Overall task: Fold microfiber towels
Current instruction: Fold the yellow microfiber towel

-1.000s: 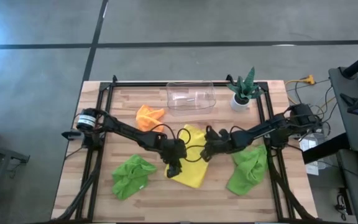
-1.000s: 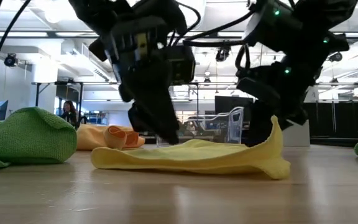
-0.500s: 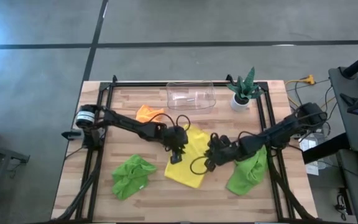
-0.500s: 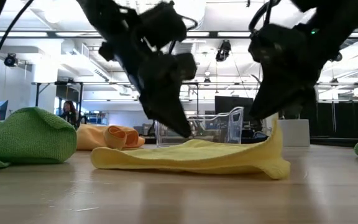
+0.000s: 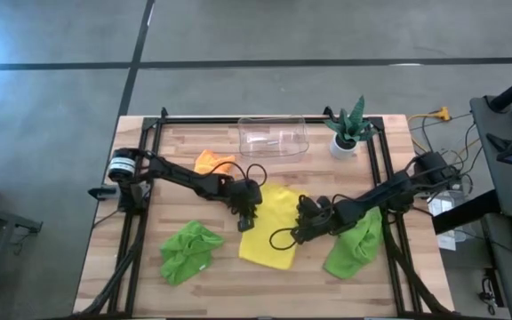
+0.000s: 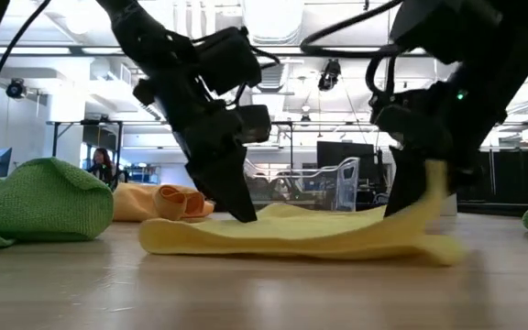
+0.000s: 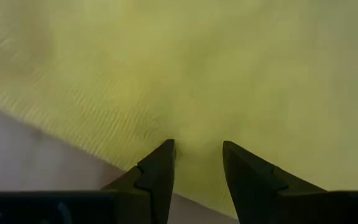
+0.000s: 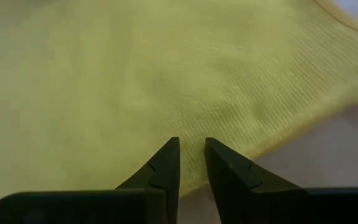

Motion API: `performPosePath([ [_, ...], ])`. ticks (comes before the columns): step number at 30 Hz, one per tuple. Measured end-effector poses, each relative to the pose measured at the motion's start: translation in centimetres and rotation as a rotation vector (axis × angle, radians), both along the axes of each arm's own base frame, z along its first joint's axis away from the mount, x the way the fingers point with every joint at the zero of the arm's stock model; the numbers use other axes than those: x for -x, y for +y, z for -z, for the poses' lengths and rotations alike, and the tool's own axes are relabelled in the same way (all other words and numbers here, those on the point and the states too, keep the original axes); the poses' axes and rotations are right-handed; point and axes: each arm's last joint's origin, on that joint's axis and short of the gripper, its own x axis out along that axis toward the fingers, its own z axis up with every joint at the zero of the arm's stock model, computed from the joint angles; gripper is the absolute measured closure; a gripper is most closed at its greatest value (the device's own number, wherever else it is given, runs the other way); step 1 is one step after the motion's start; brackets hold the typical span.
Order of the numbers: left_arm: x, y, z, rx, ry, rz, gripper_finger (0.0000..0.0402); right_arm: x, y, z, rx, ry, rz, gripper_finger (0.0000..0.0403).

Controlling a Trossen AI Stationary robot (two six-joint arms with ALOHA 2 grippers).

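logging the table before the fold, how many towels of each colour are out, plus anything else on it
yellow towel: 1
orange towel: 1
lime green towels: 2
clear plastic bin: 1
potted plant: 1
total: 6 things, 4 of them towels

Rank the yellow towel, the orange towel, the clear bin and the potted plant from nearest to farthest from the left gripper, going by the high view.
From the left gripper:
1. Yellow towel, directly under it at mid-table.
2. Orange towel, just behind it toward the far left.
3. Clear bin, at the far edge, centre.
4. Potted plant, in the far right corner.
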Motion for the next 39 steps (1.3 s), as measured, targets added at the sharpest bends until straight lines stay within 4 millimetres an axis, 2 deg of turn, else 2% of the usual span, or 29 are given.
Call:
performPosePath([
  [8,0.2,-3.0,0.0,0.055,0.0,0.051,0.0279,-0.6,-1.6,0.3,0.036,0.027,-0.015,0.033],
  [12,0.5,-3.0,-1.1,0.085,-0.009,0.019,0.0279,-0.3,-1.8,-1.3,0.025,-0.012,-0.039,0.033],
  [17,1.1,-2.2,-4.0,0.089,-0.083,-0.02,0.0279,0.5,-2.1,-5.3,0.001,-0.159,-0.06,0.033],
  [20,2.0,-1.5,-5.1,0.088,-0.073,-0.091,0.0279,1.6,-3.4,-6.4,-0.069,-0.22,0.012,0.033],
  [24,3.3,0.2,-5.0,0.175,-0.043,-0.214,0.0279,3.4,-6.1,-4.8,-0.251,-0.215,0.159,0.0329],
  [28,4.3,1.8,-3.9,0.338,0.004,-0.273,0.0279,4.1,-8.3,-3.6,-0.347,-0.22,0.249,0.0315],
  [31,4.8,2.5,-3.3,0.396,0.02,-0.311,0.0279,3.9,-9.6,-3.7,-0.33,-0.221,0.279,0.0301],
  [34,4.9,2.7,-3.2,0.401,0.019,-0.328,0.0279,3.0,-10.7,-4.6,-0.294,-0.233,0.285,0.0295],
  [39,4.8,3.1,-3.2,0.401,0.012,-0.343,0.0279,1.4,-12.2,-4.8,-0.234,-0.123,0.257,0.0294],
])
